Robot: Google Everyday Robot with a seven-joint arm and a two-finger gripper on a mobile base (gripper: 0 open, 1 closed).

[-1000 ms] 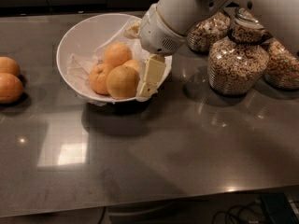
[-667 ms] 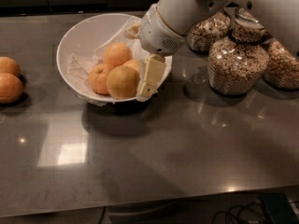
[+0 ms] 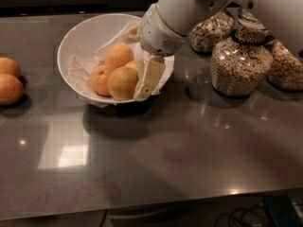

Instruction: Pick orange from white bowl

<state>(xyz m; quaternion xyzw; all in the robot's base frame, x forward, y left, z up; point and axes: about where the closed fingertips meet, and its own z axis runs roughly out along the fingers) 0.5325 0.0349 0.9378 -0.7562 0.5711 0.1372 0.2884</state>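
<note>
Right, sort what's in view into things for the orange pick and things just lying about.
For the job: orange, front of the bowl; white bowl; hand, at the bowl's right side beside the orange.
Lying about: two other fruits in the bowl; two oranges far left; glass jars at right.

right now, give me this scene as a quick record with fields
gripper: gripper low at the right side of the bowl, right beside the orange
target: orange, paler, at the front of the bowl
container: white bowl with liner sheet, on the counter
also in bowl: two deeper-orange fruits
left edge: two loose fruits
right: filled glass jars
</note>
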